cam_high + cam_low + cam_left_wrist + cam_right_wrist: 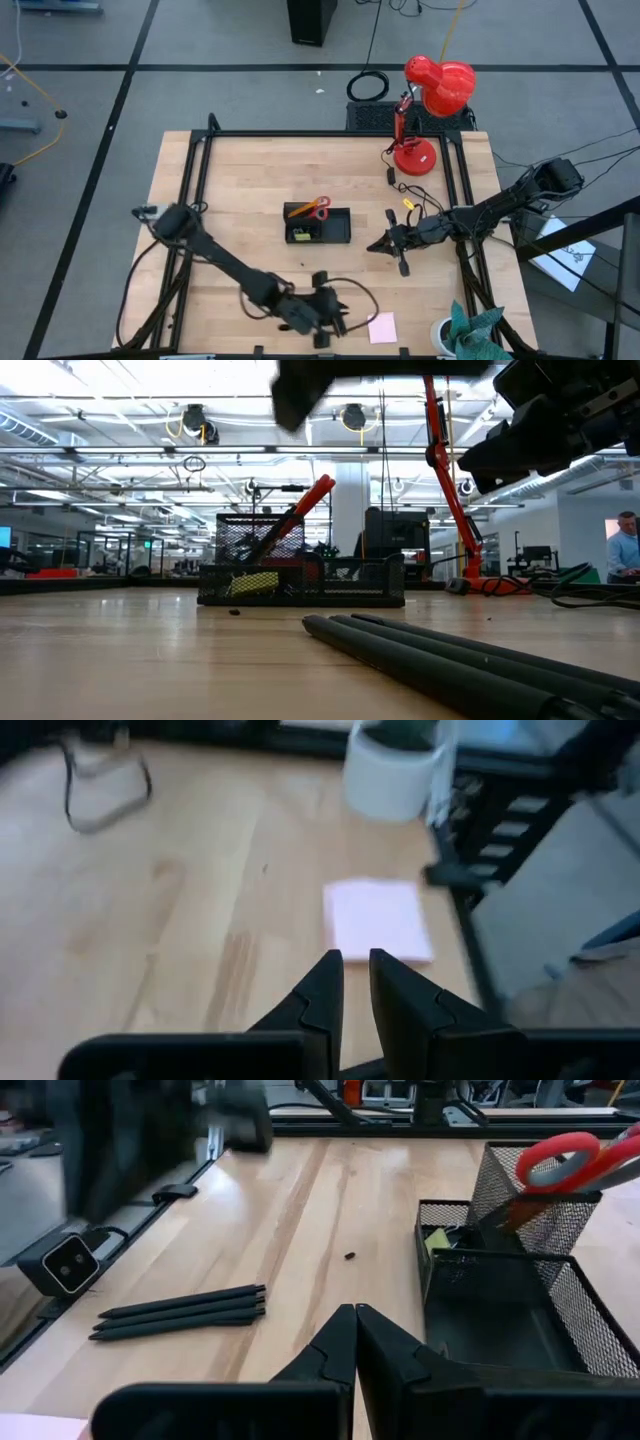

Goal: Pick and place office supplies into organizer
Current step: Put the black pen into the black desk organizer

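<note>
As viewed from above, organizer near the table's middle, a black mesh tray with an upright cup at one end. Red-handled scissors standing in that cup, handles up and leaning; a yellow item in the compartment beside it. Left gripper well above the wood near the front edge, fingers parted by a narrow gap with nothing between them. Pink pad flat on the table just ahead of those fingertips, apart from them, close to the front right corner. White cup with a green plant beyond the pad, at the table's edge. Right gripper just right of the organizer and pointing toward it, fingers pressed together and empty. Three black pens side by side and touching on the bare wood, well apart from the organizer, toward the front. Small dark speck between pens and organizer, too small to identify. Red lamp at the far right corner, outside the work.
</note>
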Action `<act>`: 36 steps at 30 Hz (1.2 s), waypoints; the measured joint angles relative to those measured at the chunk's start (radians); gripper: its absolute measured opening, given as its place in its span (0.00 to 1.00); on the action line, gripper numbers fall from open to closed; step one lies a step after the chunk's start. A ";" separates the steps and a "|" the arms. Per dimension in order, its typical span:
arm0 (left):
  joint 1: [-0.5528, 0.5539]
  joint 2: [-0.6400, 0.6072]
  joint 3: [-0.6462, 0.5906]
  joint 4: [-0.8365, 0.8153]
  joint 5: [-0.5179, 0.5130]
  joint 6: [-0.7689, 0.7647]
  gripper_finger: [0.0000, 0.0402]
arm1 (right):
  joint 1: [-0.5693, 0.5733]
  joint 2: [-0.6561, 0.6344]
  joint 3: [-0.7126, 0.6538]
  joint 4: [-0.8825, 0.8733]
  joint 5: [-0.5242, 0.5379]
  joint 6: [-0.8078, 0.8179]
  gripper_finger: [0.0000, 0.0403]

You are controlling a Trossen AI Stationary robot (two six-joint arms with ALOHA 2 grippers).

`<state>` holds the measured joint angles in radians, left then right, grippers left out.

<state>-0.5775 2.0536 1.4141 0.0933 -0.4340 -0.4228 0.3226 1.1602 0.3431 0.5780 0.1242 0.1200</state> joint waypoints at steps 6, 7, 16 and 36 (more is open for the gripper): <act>0.040 0.158 0.169 -0.028 0.066 -0.029 0.15 | 0.000 0.000 0.000 0.019 0.001 0.000 0.01; 0.045 0.175 0.182 -0.036 0.080 -0.046 0.15 | 0.000 0.000 0.000 0.020 0.001 0.000 0.01; 0.051 0.231 0.201 -0.128 0.120 -0.160 0.15 | 0.000 0.000 0.000 0.016 0.001 0.000 0.01; 0.018 0.226 0.204 -0.456 0.139 -0.384 0.15 | 0.000 0.000 0.000 -0.002 0.001 0.018 0.01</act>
<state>-0.5595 2.2799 1.6183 -0.3624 -0.2954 -0.8063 0.3225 1.1599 0.3435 0.5757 0.1253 0.1379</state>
